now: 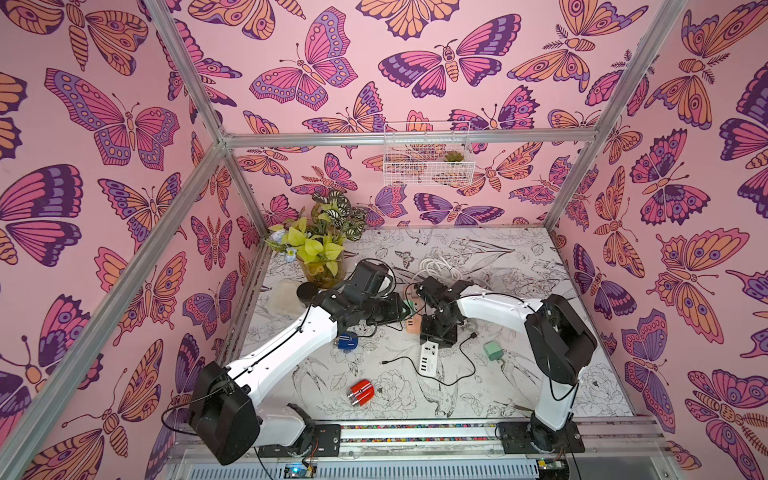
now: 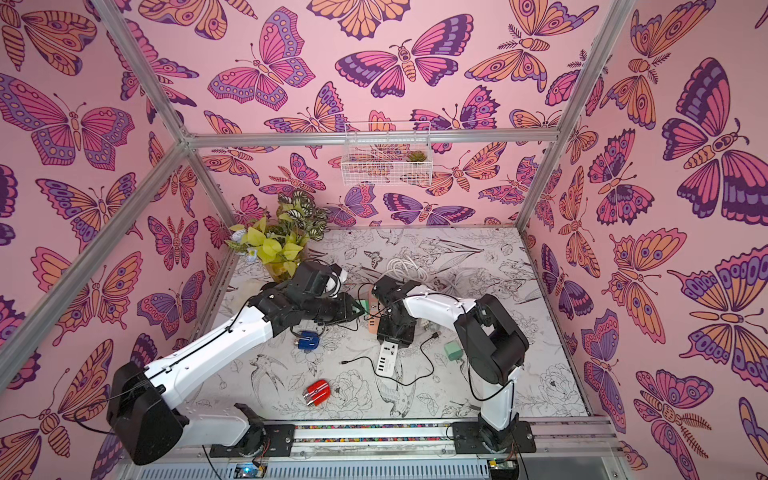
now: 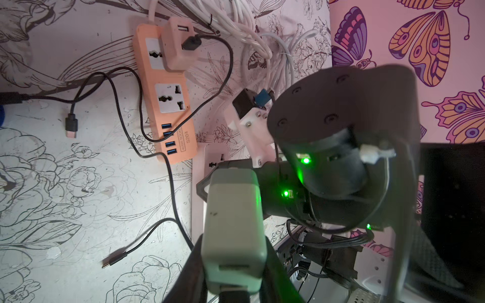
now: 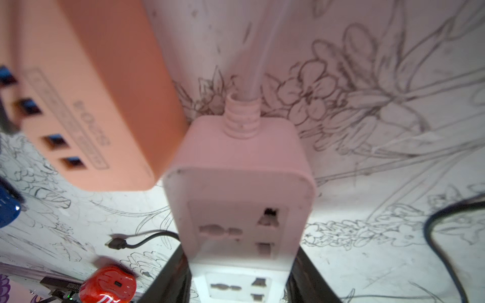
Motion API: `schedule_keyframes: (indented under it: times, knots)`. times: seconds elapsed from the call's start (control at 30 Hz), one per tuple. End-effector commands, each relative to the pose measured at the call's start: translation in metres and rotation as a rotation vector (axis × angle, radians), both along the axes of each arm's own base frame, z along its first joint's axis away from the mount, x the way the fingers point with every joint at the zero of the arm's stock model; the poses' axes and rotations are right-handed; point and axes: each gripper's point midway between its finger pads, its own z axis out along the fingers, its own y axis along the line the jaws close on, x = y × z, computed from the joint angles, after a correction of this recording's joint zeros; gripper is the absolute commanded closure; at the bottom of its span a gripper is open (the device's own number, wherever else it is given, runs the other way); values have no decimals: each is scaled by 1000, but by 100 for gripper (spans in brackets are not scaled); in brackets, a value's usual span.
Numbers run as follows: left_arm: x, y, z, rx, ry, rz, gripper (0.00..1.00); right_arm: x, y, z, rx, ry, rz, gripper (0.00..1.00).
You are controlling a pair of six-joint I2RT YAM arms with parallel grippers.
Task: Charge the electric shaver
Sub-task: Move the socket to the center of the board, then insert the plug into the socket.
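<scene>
Adapter (image 3: 233,223) tight in left fingers (image 3: 280,278); edges of white strip (image 4: 241,183) (apparently) snug between right fingers (image 4: 170,278).

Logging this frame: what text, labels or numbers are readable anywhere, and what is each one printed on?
"S204": on the orange power strip, beside its blue USB ports.
Boxed line beside it: starts "4USB", rest too small to read.
Same label in the right wrist view: blurred, unreadable.
Grey adapter, red shaver, white power strip: no legible text.
</scene>
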Motion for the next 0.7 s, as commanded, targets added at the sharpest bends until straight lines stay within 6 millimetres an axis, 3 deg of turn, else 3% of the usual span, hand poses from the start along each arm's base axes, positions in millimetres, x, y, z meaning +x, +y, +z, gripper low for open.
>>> schedule_keyframes:
  times: [0.0,0.1,0.2,0.5,0.67]
  knots:
    - [-5,-4,-10,15,49,-24,100,-9,-9,3,-25,24,-14,40]
    - [-7,-9,-15,45,58,-47,100,2,-16,29,-11,-47,-18,28]
    - [-9,-16,-22,91,67,-78,100,14,-35,57,-24,-118,-41,16]
    - [-12,-48,-55,273,129,-172,100,16,-125,94,17,-273,-221,22]
    - [-7,-61,-75,385,175,-191,100,4,-149,104,11,-288,-244,22]
